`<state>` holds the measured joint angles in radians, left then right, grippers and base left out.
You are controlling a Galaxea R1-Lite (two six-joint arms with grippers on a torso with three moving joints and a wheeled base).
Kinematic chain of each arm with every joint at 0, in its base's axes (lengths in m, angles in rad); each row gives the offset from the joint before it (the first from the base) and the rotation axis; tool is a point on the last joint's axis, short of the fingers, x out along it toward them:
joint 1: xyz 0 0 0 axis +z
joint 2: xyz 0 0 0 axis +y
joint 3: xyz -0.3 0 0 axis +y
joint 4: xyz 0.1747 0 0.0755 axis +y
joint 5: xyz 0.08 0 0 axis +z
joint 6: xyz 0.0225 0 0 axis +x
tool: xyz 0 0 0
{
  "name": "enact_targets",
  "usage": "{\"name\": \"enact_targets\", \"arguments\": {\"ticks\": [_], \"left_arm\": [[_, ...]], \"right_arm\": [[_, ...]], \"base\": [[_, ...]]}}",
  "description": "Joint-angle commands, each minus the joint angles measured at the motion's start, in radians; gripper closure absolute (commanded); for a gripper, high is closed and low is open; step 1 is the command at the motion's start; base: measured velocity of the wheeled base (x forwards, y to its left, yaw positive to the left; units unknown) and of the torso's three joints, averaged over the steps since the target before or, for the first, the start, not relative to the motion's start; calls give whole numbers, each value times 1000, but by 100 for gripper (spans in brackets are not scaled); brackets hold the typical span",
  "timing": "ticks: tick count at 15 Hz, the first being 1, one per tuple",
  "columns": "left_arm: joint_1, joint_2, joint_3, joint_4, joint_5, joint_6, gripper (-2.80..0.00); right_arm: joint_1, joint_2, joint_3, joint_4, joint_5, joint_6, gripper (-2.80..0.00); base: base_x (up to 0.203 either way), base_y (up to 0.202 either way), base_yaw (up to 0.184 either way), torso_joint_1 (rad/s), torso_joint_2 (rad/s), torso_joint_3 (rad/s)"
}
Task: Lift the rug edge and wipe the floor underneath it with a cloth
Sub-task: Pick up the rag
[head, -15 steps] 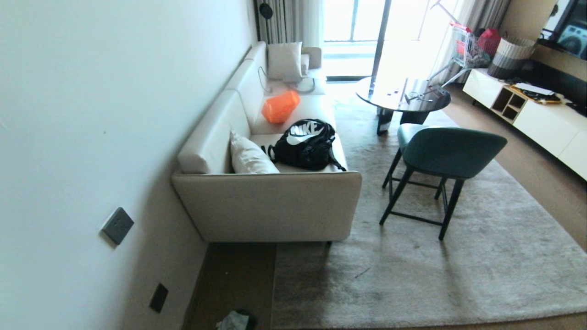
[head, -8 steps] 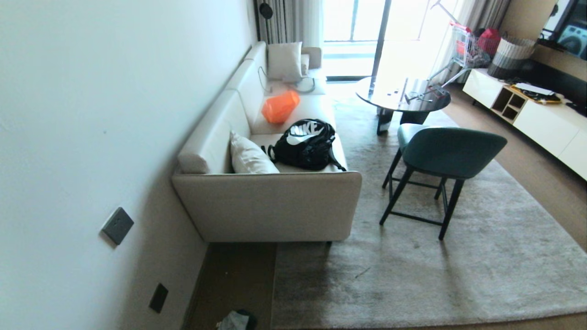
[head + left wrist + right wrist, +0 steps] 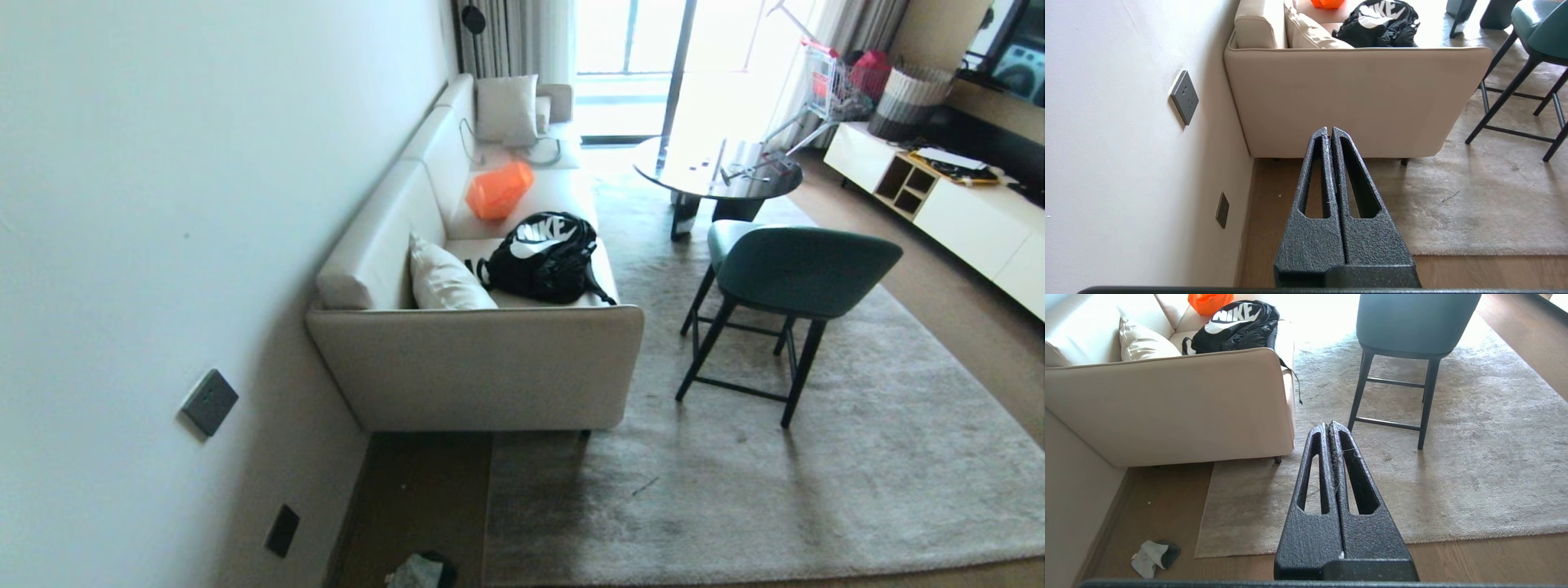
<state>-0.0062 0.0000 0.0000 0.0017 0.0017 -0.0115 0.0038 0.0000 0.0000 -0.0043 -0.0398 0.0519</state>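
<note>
Both grippers clenched and empty: left gripper (image 3: pixel 1329 130), right gripper (image 3: pixel 1328 424). The cloth (image 3: pixel 1152 557) lies on the floor (image 3: pixel 1163 498) beside the rug edge (image 3: pixel 1205 506), near the sofa (image 3: pixel 1167 408).

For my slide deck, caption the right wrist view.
Shut right gripper above the rug edge; the cloth lies on the floor near the sofa.

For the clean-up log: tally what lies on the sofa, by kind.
Pillows: 2, one near, one far
Backpack: 1, black
Orange bag: 1
Cable: 1
Total: 5, all on the sofa
</note>
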Motion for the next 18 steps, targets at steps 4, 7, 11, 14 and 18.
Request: {"name": "enact_targets", "arguments": {"ticks": [4,7,11,14,18], "left_arm": [[0,0,0,0,0,-1,0],[0,0,0,0,0,-1,0],[0,0,0,0,0,-1,0],[0,0,0,0,0,-1,0],[0,0,0,0,0,-1,0]], "right_arm": [[1,0,0,0,0,0,0],[1,0,0,0,0,0,0],[1,0,0,0,0,0,0],[1,0,0,0,-1,0,0],[1,0,0,0,-2,3,0]], "base": [[0,0,0,0,0,0],[0,0,0,0,0,0],[0,0,0,-115,253,157],[0,0,0,-128,317,179],[0,0,0,-127,322,186]]}}
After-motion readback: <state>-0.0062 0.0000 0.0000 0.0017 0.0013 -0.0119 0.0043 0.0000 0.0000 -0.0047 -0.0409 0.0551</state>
